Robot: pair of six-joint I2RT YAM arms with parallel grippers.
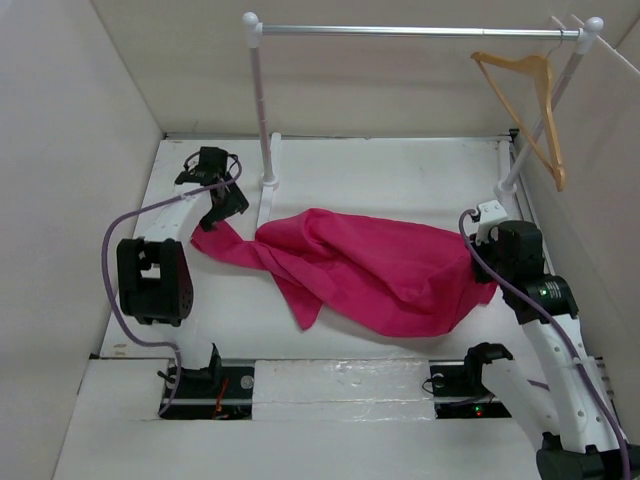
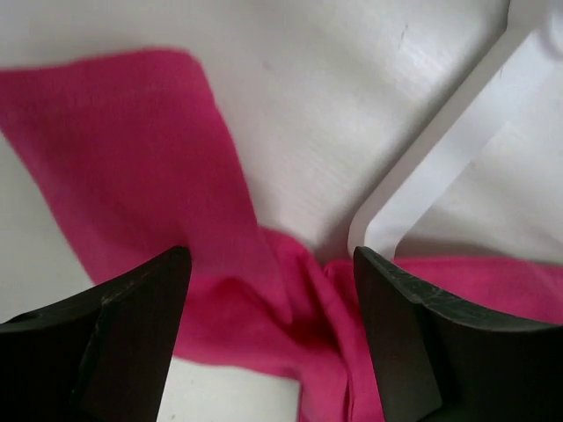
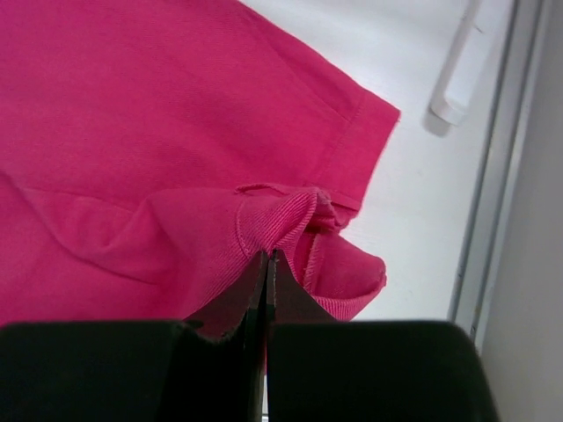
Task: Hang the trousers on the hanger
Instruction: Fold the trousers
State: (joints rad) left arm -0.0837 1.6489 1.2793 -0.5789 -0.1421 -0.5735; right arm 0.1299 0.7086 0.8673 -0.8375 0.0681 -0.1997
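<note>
The magenta-pink trousers [image 1: 370, 265] lie crumpled across the middle of the table, one narrow end reaching left. My left gripper [image 1: 226, 207] hovers over that left end, open. In the left wrist view the left gripper [image 2: 271, 264] has its jaws wide apart with trousers fabric [image 2: 149, 149] lying loose below them. At the cloth's right edge my right gripper [image 1: 480, 268] is shut on a bunched fold of the trousers [image 3: 176, 114], which puckers up at the closed tips of the right gripper [image 3: 266, 257]. The tan wooden hanger [image 1: 535, 100] hangs from the rail at the far right, away from both arms.
A silver rail [image 1: 420, 31] on white posts spans the back of the table. Its left foot [image 1: 268, 200] stands just behind the trousers, and this white foot [image 2: 457, 149] lies close to the left gripper. The right foot [image 3: 457, 79] is beside the right wall. White walls enclose the table.
</note>
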